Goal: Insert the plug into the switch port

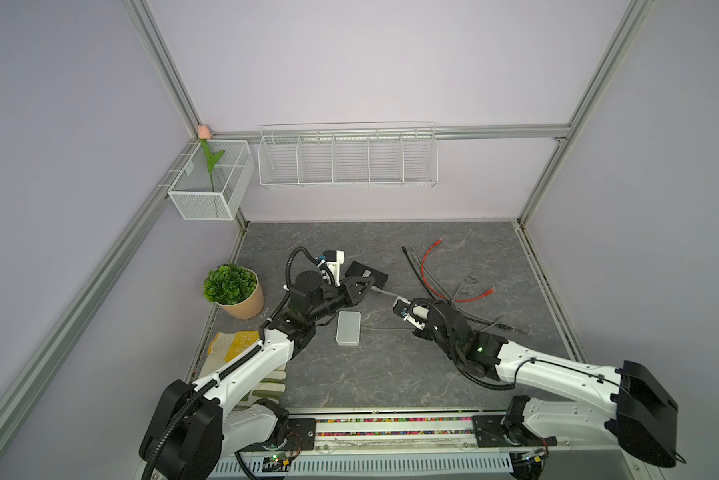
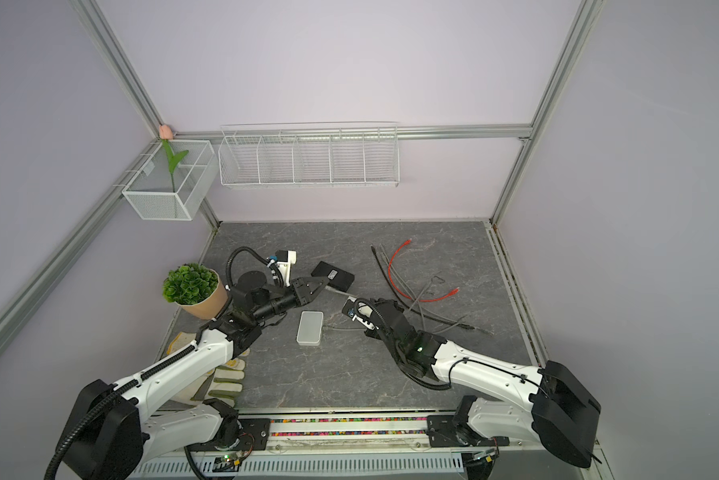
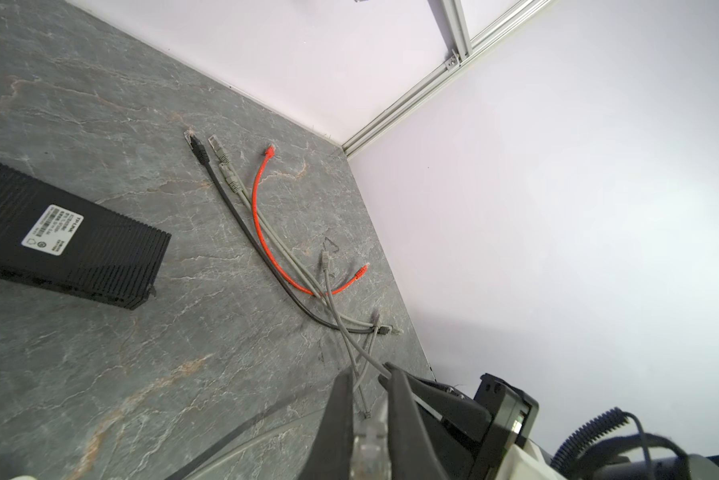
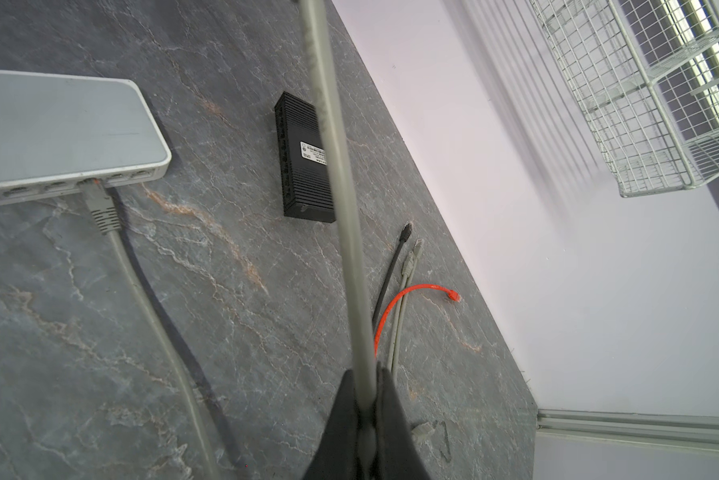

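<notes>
The fingers (image 3: 335, 424) of the left gripper (image 3: 366, 374) are pressed narrow on a clear plug (image 3: 369, 440), which sits between them, lifted off the table (image 1: 349, 374). The right gripper (image 4: 366, 380) has its own fingers clamped tight on the grey cable (image 4: 341, 187) that leads to that plug. In both top views the cable runs as a short, nearly straight span between the two grippers near the middle of the table, the left gripper at its 10 o'clock end and the right gripper at its 4 o'clock end. A black switch (image 1: 367, 274) lies label-up just beside the left gripper, at about 12 o'clock from it; whether they touch I cannot tell. A white switch (image 1: 348, 328) lies flat at about 7 o'clock from the left gripper. In the right wrist view its ports (image 4: 56, 187) line one edge, and a second grey cable (image 4: 142, 291) is plugged into one of them. Loose cables (image 3: 227, 166), among them a red cable (image 3: 254, 208), lie toward 2 o'clock on the table. A potted plant (image 1: 231, 284) stands at the 9 o'clock edge and a glove (image 1: 231, 345) lies toward 8 o'clock.
</notes>
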Controlling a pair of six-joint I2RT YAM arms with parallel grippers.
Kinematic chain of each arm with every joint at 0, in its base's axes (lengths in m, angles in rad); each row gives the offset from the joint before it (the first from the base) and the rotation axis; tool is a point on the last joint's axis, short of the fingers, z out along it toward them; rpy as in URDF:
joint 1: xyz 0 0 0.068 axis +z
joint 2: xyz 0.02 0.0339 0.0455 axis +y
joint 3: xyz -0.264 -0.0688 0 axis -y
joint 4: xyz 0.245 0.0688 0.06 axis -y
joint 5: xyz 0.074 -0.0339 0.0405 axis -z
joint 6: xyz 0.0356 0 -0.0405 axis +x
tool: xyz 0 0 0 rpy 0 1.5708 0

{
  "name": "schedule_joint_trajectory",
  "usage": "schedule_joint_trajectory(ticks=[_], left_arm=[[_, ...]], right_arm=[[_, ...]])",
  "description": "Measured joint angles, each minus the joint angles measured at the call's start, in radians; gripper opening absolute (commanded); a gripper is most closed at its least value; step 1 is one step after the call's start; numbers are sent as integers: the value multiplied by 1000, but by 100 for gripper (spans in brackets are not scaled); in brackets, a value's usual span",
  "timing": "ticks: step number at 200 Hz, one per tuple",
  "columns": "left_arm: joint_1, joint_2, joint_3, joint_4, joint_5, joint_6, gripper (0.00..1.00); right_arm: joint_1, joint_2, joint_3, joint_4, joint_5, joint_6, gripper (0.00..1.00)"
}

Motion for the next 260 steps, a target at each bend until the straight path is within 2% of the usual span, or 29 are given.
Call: schedule_joint_trajectory(ticks=[14,28,53,65,94,116,133,161,185,220,260], left_arm=[[2,0,0,11,1,-1,0],[3,-1,0,14,5,0,0],[3,-10,-3,31,35,26,0],[4,-24,-4,26,47,60,0],[12,-77,-10,15,79,148,0],[17,-117,-61,94,126,193,0],[17,-124,-96,149,169,218,0],[17,-121,-108,209,235,248,0],[17,-120,-108,257,283,261,0],[17,-122,-113,302,336,267,0],[17,-140,-126,305,371,274,0]], right_arm=[[0,3,5,-7,-4,6,7],[0,4,14,-28,-15,22,21],[0,-4,49,-95,-61,48,41],[-6,-34,71,-162,-122,64,48],[-65,-160,159,-336,-317,114,56],[-123,-234,254,-437,-464,149,56],[-146,-240,340,-507,-587,163,53],[-166,-160,466,-631,-804,167,50],[-183,-48,540,-743,-946,150,45],[-235,63,581,-846,-1107,129,39],[-248,90,632,-883,-1208,112,34]])
